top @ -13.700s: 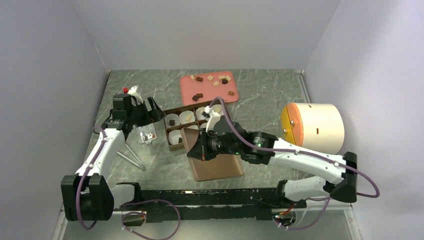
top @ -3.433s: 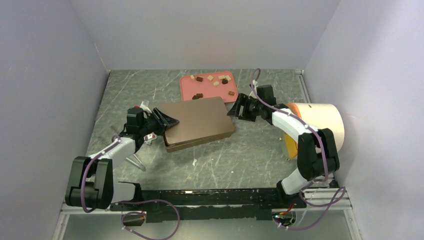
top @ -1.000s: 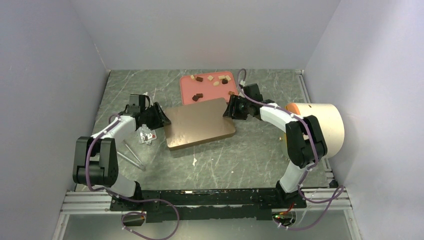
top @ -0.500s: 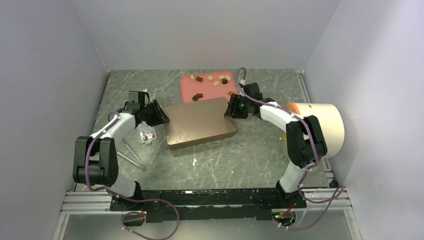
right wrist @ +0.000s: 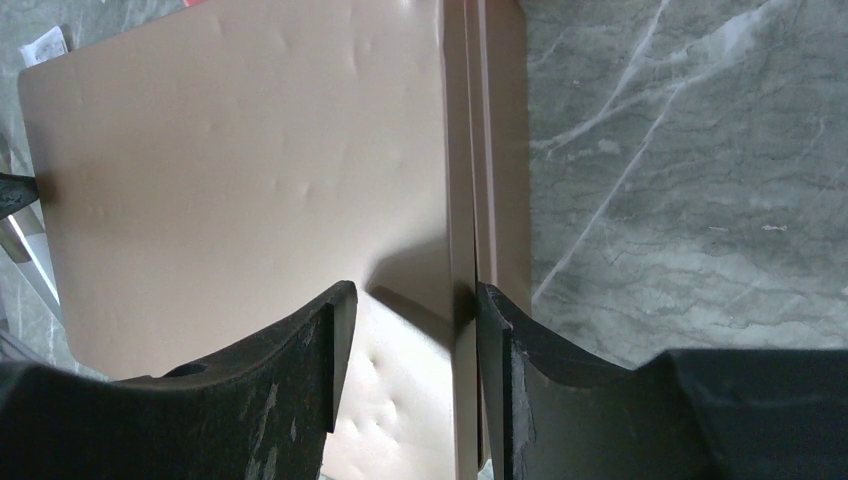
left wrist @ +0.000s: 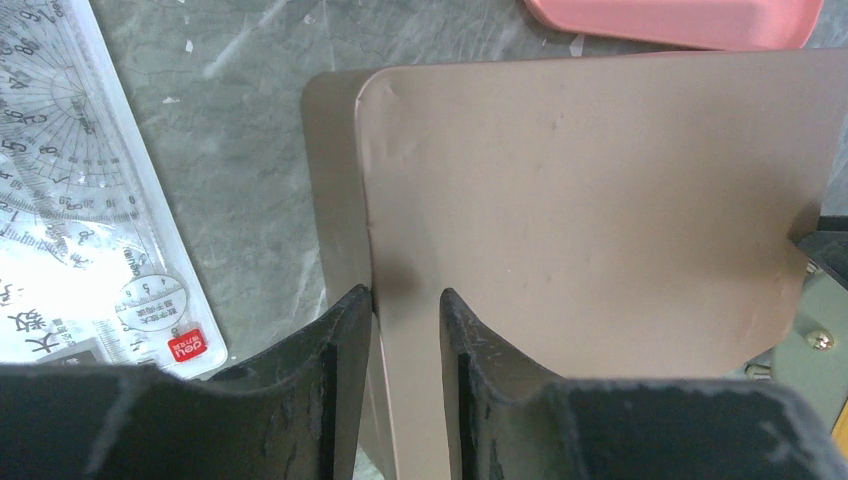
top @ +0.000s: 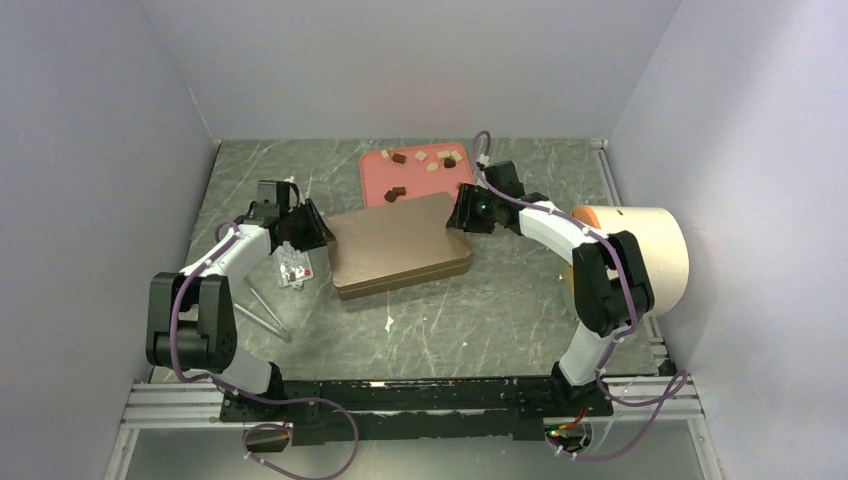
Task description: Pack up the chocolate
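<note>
The brown lid (top: 395,240) lies over the brown box (left wrist: 335,200) in the middle of the table. Whatever is in the box is hidden under the lid. Several chunks of chocolate (top: 398,191) lie loose on the pink tray (top: 440,185) behind it. My left gripper (top: 322,232) (left wrist: 405,295) straddles the lid's (left wrist: 600,200) left edge. Its jaws are a narrow gap apart, one finger against the rim and the other over the top. My right gripper (top: 460,213) (right wrist: 412,290) straddles the lid's (right wrist: 230,150) right edge with its jaws wide. Its outer finger (right wrist: 495,320) touches the side.
A clear protractor ruler (top: 293,266) (left wrist: 80,200) lies left of the box. Metal tweezers (top: 262,311) lie nearer the front left. A large cream cylinder with an orange end (top: 635,255) stands at the right. Grey walls enclose the table on three sides.
My left jaws have narrowed around the lid's left edge. The lid has shifted slightly, and two layers now show along the box's front side. Both arms have stayed at its ends.
</note>
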